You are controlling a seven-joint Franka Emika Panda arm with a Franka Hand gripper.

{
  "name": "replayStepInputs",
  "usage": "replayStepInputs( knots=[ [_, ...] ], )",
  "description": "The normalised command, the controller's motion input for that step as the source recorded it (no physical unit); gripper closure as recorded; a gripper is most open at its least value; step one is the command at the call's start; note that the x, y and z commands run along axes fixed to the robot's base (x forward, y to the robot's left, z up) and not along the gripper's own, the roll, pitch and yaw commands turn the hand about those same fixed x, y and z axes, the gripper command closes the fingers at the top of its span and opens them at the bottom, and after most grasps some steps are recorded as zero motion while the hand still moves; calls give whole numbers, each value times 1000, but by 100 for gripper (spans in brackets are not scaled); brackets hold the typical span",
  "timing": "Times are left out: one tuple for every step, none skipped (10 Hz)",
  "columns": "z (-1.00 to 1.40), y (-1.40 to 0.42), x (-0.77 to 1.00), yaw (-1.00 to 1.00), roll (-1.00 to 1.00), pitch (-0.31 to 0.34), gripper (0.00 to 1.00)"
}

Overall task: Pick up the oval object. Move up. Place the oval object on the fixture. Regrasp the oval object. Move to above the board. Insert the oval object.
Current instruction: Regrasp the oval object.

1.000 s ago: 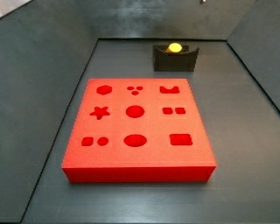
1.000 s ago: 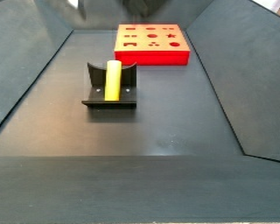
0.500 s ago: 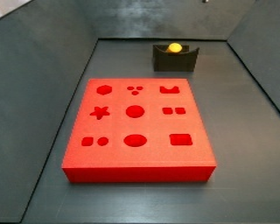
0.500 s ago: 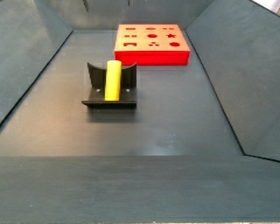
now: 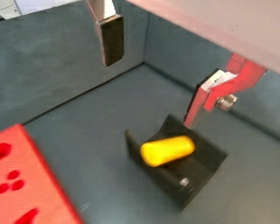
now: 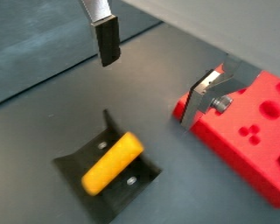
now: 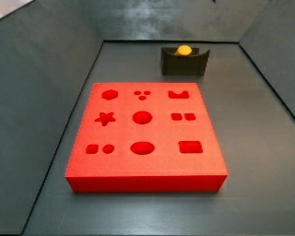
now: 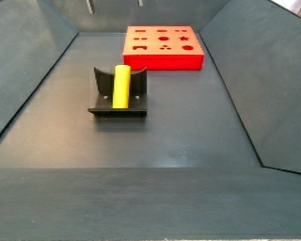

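Observation:
The yellow oval object [image 8: 120,85] lies in the notch of the dark fixture [image 8: 116,109], free of the gripper. It also shows in a side view [image 7: 183,50] on the fixture [image 7: 184,65], and in both wrist views [image 5: 168,150] [image 6: 112,163]. The red board [image 7: 144,134] [image 8: 164,47] lies flat with its cut-out holes empty. My gripper [image 5: 163,66] [image 6: 157,68] is open and empty, high above the floor, with the oval object below it. One finger [image 6: 108,39] shows a dark pad. In both side views the gripper is almost out of frame at the top.
Grey sloped walls [image 8: 27,85] enclose the dark floor [image 8: 179,141]. The board's corner [image 6: 248,131] [image 5: 20,175] shows beside the fixture [image 5: 192,175] [image 6: 74,164] in both wrist views.
The gripper has turned and moved a little sideways. The oval object stays on the fixture, unmoved.

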Motion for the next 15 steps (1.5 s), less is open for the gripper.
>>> replayStepInputs(
  knots=[
    [2, -12, -28, 9, 1000, -27, 0],
    [5, -19, -26, 10, 1000, -26, 0],
    [10, -15, -16, 11, 1000, -22, 0],
    [7, -20, -5, 12, 1000, -18, 0],
    [5, -21, 3, 12, 1000, -13, 0],
    [-11, -21, 20, 14, 1000, -2, 0],
    [-10, -19, 31, 14, 1000, 6, 0],
    [-4, -26, 41, 18, 1000, 24, 0],
    [-8, -30, 54, 23, 1000, 42, 0],
    [-14, -31, 71, 34, 1000, 75, 0],
    [-14, -33, 81, 48, 1000, 108, 0],
    [-10, -39, 90, 72, 816, 137, 0],
    [-15, -41, 93, 85, 685, 138, 0],
    [-16, -38, 91, 115, 434, 135, 0],
    [-10, -28, 84, 135, 297, 121, 0]
  ],
)
